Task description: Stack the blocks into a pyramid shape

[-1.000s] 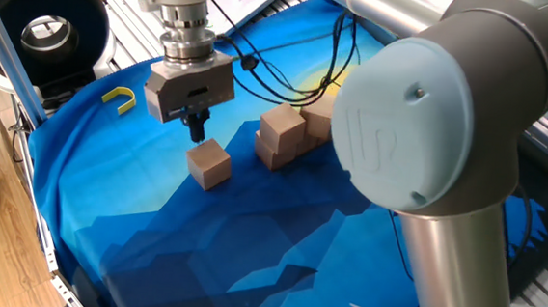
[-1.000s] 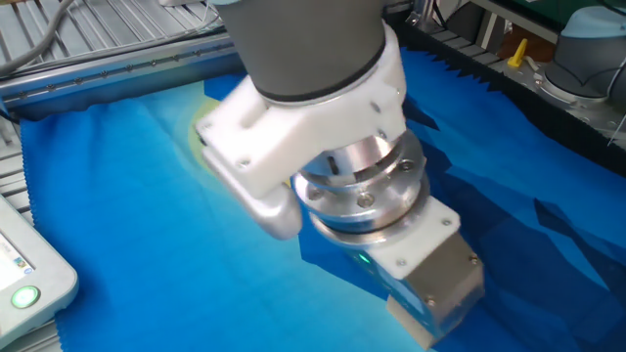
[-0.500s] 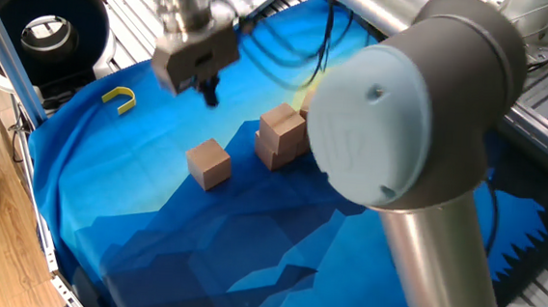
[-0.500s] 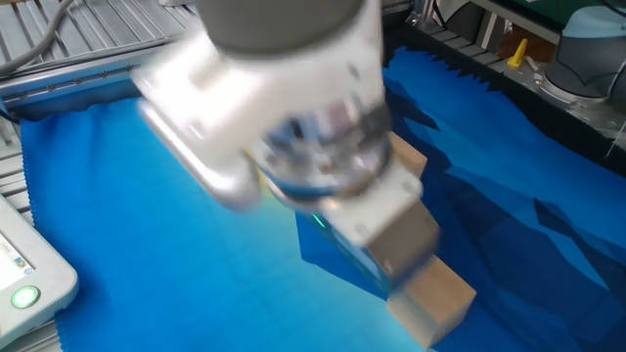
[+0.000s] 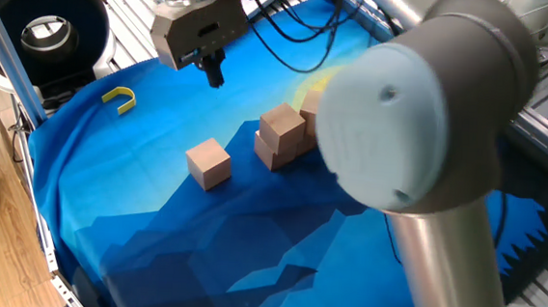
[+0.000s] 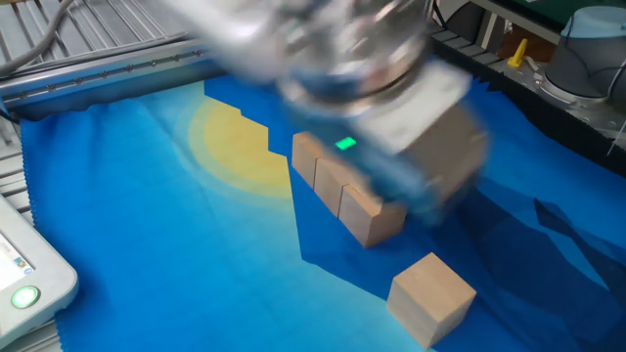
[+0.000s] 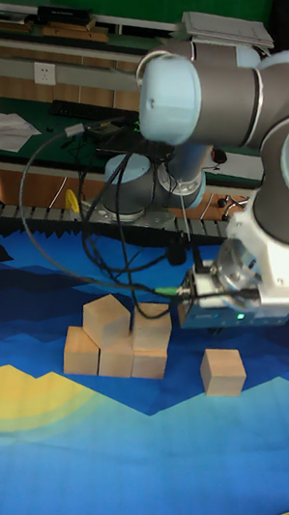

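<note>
Currently the hand (image 5: 212, 72) hangs above the tabletop (image 5: 151, 251) at roughly 11 o'clock in the one fixed view, carrying nothing. Its dark fingers look close together, though their tips are small and I cannot tell for certain whether a gap remains.

Loose block (image 5: 208, 161) sits alone on the blue cloth (image 7: 140, 472), apart from the pile, at about 8 o'clock from it in the one fixed view. In the tall fixed view the same block (image 7: 222, 371) lies at 4 o'clock from the pile.

Pile of blocks (image 7: 115, 343): a bottom row of three touching cubes, and two cubes on top, one over the left pair and one over the right end, in the tall fixed view. The other fixed view shows the row (image 6: 344, 198) as a tight line. I count six blocks.

Yellow hook (image 5: 119, 98) lies at 9 o'clock, well apart from the blocks.

Risks, as I judge them:
- Second tier already has two cubes side by side. Set off-centre, the next cube could tip off them, or nudge a raised cube.
- Hand coming down on the loose block with fingers too narrow would strike its top and shove it across the cloth.
- Cloth is creased; a block pushed over a fold may tilt.
- Cable (image 7: 55, 238) loops near the pile and could snag a top cube when the arm (image 5: 420, 135) swings across.
</note>
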Robot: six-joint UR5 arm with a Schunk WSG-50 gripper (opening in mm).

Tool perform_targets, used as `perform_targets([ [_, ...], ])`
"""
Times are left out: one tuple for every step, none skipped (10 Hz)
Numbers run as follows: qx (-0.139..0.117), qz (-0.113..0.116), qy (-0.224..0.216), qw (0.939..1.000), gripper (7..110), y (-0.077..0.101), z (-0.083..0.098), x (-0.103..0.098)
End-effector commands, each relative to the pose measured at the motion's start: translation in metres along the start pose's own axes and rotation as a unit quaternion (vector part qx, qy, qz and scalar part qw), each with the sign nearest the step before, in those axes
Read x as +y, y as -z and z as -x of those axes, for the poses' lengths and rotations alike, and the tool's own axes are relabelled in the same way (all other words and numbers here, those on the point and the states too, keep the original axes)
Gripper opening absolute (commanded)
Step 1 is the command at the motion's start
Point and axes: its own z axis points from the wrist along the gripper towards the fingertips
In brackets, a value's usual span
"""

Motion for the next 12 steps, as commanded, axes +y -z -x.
perform_targets([
  [0.007,0.044,-0.024,0.9987,7,0.001,-0.048,0.039],
  [-0.003,0.049,-0.031,0.9983,7,-0.004,-0.045,0.046],
  [-0.018,0.059,-0.051,0.9968,7,-0.006,-0.034,0.056],
  [-0.048,0.049,-0.067,0.9954,7,-0.008,-0.011,0.054],
  [-0.083,0.018,-0.073,0.9938,7,-0.005,0.018,0.037],
  [-0.122,-0.026,-0.070,0.9897,7,0.009,0.053,0.011],
  [-0.167,-0.043,-0.071,0.9824,7,0.030,0.096,-0.005],
  [-0.207,-0.025,-0.073,0.9753,7,0.041,0.123,0.000],
  [-0.248,-0.003,-0.058,0.9670,7,0.050,0.143,0.011],
  [-0.264,0.008,-0.051,0.9632,7,0.054,0.150,0.017],
  [-0.261,0.000,-0.053,0.9640,7,0.053,0.148,0.013],
  [-0.235,-0.001,-0.062,0.9701,7,0.047,0.137,0.012],
])
